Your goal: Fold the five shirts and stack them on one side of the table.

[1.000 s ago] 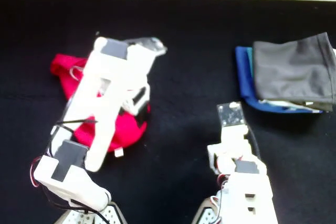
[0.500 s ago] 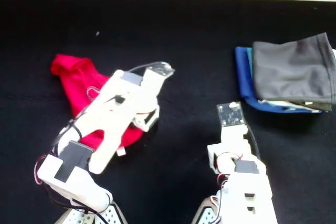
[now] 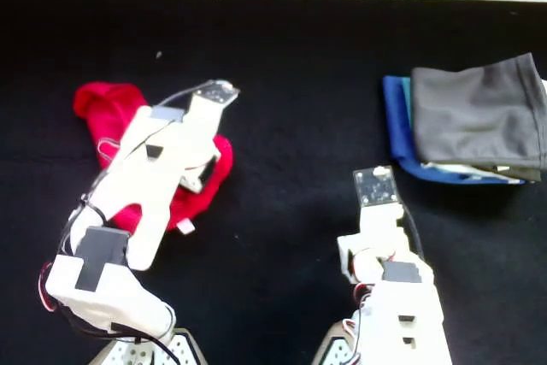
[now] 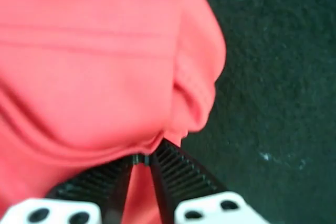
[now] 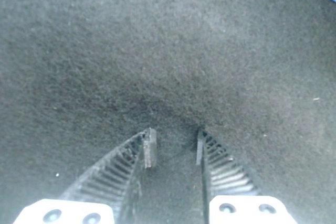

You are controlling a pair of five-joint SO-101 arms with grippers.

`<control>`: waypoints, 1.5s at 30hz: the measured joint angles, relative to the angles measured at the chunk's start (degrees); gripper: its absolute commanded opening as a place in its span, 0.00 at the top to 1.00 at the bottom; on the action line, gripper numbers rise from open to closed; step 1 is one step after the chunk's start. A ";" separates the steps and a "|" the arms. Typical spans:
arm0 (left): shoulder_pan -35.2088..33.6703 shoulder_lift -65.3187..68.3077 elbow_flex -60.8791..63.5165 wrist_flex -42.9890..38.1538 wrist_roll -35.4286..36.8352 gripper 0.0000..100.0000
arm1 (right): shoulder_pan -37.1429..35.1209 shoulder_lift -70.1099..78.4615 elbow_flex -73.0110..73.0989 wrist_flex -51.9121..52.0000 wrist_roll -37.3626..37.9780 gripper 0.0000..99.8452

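One thin pinch of red shirt (image 4: 94,66) in the closed left gripper (image 4: 146,160) may slip, bunching the fold, while the right gripper (image 5: 173,148) hangs open.

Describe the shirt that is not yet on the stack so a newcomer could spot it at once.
On the black table, look to the side opposite the folded stack. There the red shirt lies bunched, pinched in the left gripper. It is the only red, crumpled one; the grey shirt and blue shirt lie flat in the stack.
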 measured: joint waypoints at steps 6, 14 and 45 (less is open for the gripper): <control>-0.26 -8.26 -7.12 10.20 -0.09 0.99 | 0.00 0.00 0.18 0.00 0.00 0.86; 0.62 -12.13 -1.32 11.87 0.00 0.79 | 0.00 0.00 0.18 -0.18 0.00 0.86; 2.02 0.44 7.30 -15.12 8.00 0.92 | 0.00 0.00 0.18 -0.18 0.00 0.86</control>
